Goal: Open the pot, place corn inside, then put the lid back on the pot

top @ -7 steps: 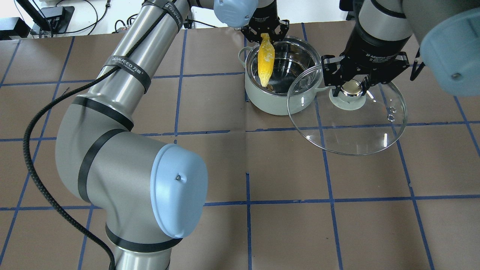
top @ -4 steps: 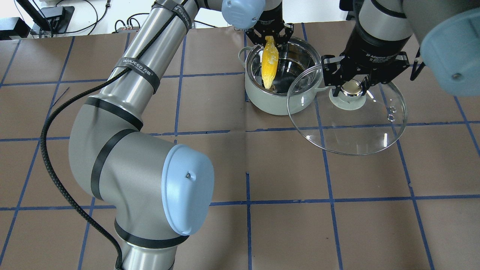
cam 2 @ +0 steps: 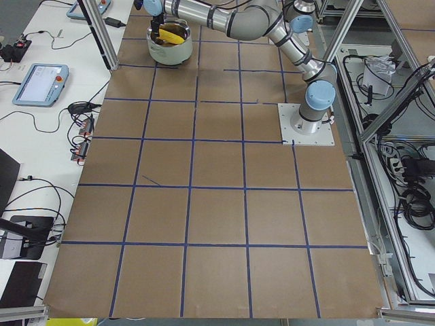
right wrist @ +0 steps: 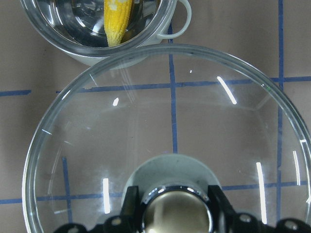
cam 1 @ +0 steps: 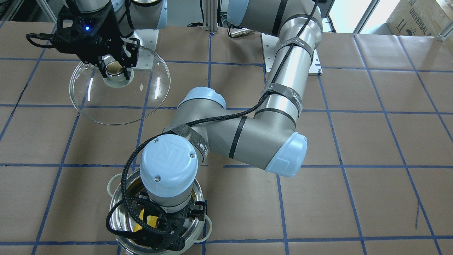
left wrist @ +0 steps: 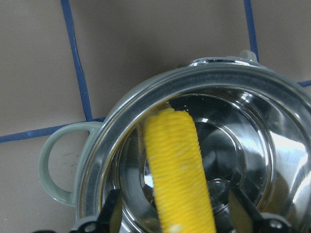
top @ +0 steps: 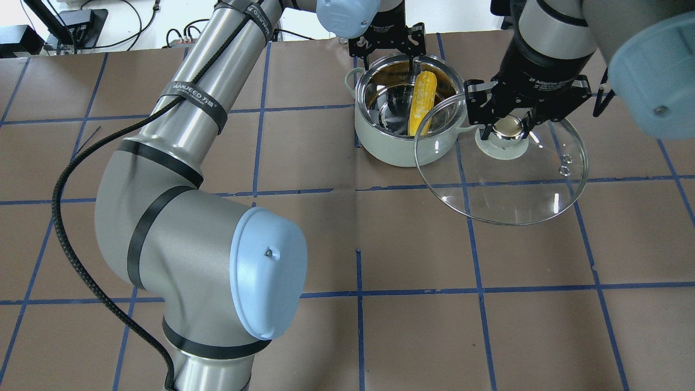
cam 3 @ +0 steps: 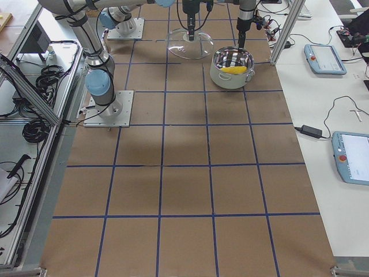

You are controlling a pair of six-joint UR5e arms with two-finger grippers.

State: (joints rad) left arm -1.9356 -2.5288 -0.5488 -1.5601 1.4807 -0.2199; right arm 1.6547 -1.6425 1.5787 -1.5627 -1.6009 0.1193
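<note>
The steel pot (top: 402, 149) stands open at the table's far middle. The yellow corn (top: 423, 102) lies inside it, leaning toward the wall on the lid's side; it also shows in the left wrist view (left wrist: 177, 165) and the right wrist view (right wrist: 118, 19). My left gripper (top: 386, 50) hangs over the pot's far rim, open, with both fingers clear of the corn. My right gripper (top: 507, 127) is shut on the gold-topped knob (right wrist: 177, 211) of the glass lid (top: 516, 184). It holds the lid level in the air, just right of the pot, with the lid's edge overlapping the pot's rim.
The table is brown paper with a blue tape grid (top: 358, 190). My left arm's elbow (top: 217, 260) hangs high over the table. Tablets and cables (cam 3: 323, 57) lie on the white bench beyond the far edge.
My left gripper has opened and let go of the corn, which dropped from upright into the pot. The gripper has stayed over the pot. The right arm and lid stay still.
</note>
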